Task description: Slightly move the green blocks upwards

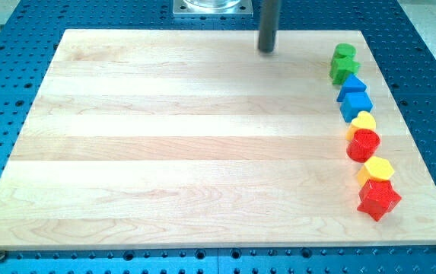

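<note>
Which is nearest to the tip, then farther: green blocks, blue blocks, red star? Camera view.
From my tip:
1. Green blocks, to the view's right of the tip, near the board's top right.
2. Blue blocks, just below the green ones.
3. Red star, at the column's bottom end.

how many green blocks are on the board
2, touching at the board's upper right, topping the column of blocks: one green block sits above, the other green block just below it. None seems hidden. My tip is left of them.
</note>
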Robot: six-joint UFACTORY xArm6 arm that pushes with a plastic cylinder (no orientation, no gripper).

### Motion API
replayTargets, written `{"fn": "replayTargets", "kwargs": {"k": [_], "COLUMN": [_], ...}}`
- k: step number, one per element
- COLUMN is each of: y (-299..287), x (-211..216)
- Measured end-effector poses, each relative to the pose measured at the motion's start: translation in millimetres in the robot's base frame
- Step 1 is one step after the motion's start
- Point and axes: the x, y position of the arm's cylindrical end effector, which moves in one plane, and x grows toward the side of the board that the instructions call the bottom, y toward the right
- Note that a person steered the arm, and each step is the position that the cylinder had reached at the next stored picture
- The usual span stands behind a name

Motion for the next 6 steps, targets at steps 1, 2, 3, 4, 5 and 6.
{"fn": "replayTargets", "kwargs": {"k": [1,2,3,4,5,6], "y": [96,178,187,145,98,69], "x": [-12,32,99,136,137,136]}}
